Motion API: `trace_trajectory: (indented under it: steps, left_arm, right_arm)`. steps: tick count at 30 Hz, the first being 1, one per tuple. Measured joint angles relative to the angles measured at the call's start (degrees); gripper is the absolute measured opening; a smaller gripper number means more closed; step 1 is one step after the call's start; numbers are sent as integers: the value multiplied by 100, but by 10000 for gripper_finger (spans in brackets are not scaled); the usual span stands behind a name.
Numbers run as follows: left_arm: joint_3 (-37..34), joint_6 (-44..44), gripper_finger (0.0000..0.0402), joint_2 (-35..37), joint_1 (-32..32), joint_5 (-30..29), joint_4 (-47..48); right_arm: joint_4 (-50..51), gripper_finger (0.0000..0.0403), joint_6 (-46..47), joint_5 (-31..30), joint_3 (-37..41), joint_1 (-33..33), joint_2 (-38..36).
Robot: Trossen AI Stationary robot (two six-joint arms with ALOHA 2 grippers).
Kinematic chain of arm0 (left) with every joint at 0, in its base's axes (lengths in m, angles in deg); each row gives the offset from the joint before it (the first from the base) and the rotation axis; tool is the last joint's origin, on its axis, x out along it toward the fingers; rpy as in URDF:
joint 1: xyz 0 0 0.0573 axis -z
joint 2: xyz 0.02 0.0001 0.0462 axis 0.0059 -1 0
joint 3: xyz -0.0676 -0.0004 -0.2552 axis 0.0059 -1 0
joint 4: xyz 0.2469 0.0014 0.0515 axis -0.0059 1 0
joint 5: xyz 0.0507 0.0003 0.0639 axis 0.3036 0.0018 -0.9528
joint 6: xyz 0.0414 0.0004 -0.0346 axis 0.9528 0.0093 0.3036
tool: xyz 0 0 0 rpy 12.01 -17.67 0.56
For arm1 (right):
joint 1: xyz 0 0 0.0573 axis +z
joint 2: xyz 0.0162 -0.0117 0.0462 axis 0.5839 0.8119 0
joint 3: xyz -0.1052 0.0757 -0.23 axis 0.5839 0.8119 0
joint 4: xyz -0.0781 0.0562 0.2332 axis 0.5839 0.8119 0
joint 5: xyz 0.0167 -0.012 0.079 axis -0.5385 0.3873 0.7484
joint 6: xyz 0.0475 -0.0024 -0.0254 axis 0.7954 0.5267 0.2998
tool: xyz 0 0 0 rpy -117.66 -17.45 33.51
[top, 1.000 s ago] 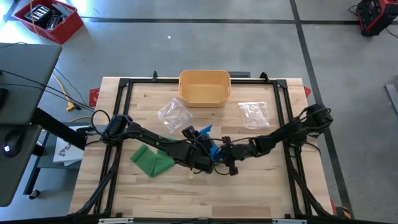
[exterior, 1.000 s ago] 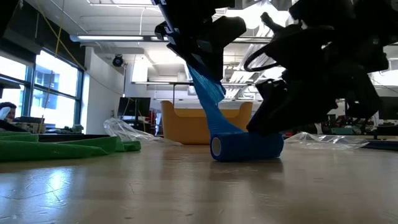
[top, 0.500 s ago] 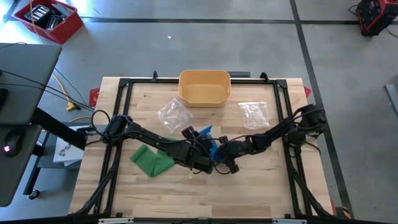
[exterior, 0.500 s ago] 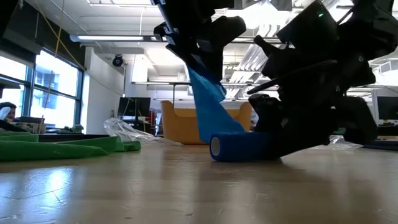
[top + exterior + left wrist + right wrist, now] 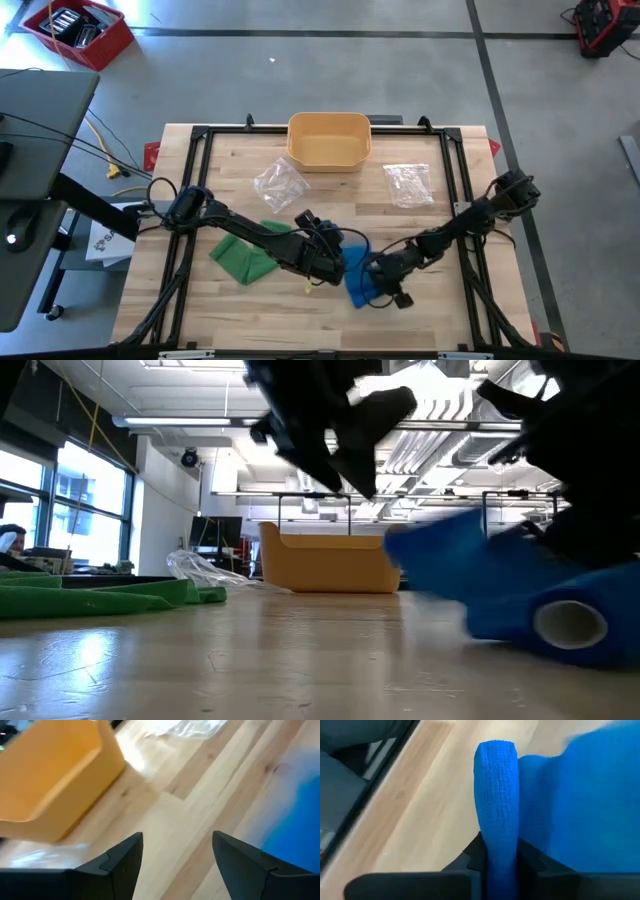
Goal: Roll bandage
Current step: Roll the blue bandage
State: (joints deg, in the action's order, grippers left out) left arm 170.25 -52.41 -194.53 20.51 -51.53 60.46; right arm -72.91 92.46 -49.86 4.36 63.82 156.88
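Right gripper (image 5: 385, 288) jaws narrow, clamped on the blue bandage roll (image 5: 496, 800); the right wrist view shows the roll squeezed between both dark fingers (image 5: 472, 857), loose blue tail spread beside it. Left gripper (image 5: 335, 262) jaws wide, nothing between them in its wrist view, bare counter (image 5: 200, 795) under them and the blue tail at the edge. Roll sits on the counter toward the near edge, just right of centre, the left gripper up and away to its left. In the low view the roll (image 5: 560, 622) lies on its side, core end showing, tail trailing up and blurred. Off to the sides: green cloth (image 5: 243, 259) at left, yellow bin (image 5: 329, 140) at the far edge, two clear plastic bags (image 5: 278, 182) in front of it. Step, as I judge it: mid-roll, regrip phase, the right arm holding the roll while the tail is free. Next move likely calls for the left jaws to pinch the tail and keep it taut while the right turns the roll; a slack tail would wind loose or skewed.
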Motion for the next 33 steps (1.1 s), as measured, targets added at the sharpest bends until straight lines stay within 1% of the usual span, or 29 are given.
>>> trace_trajectory:
  steps: [2, 4, 8, 11, 14, 17, 21, 24, 26, 28, 30, 31, 33]
  left_arm:
    - [-390, 33, 235, -9, -42, 80, -666]
    - [-732, -97, 238, -21, -110, 253, -940]
    - [-1136, -786, 251, -27, -252, 637, -900]
    - [-1230, -987, 256, -27, -264, 793, -740]
    - [-1214, -637, 257, 4, -48, 739, -1040]
    - [-1209, -294, 256, 22, 311, 712, -1604]
    - [-1212, -221, 248, 30, 897, 362, -2470]
    - [-1212, 145, 240, 10, 1325, 200, -3372]
    - [-1212, 498, 234, -8, 1573, 71, -3979]
    - [-1203, 946, 226, -96, 1781, -8, -4635]
    - [-1195, 1619, 216, -212, 1945, -143, -5194]
    - [-1115, 2095, 210, -282, 1991, -157, -5373]
    - [-796, 3078, 198, -451, 2068, -143, -5497]
  right_arm:
    - [25, 48, 203, 2, 0, 138, 9]
    - [39, 42, 330, -136, -2, 285, 15]
    - [37, 35, 486, -338, -2, 424, 13]
    - [35, 40, 487, -390, -2, 435, -1]
    - [-13, 43, 484, -340, 0, 417, -30]
    - [-28, 41, 479, -235, 4, 407, -185]
    - [54, 38, 450, -209, 4, 407, -490]
    - [99, 40, 302, -207, 2, 345, -692]
    - [133, 40, 293, -201, 2, 265, -780]
    - [111, 40, 291, -70, 2, 170, -885]
    - [101, 40, 342, 97, 2, 64, -998]
    - [109, 40, 361, 180, 2, 8, -1071]
    - [77, 40, 399, 335, 2, -100, -1253]
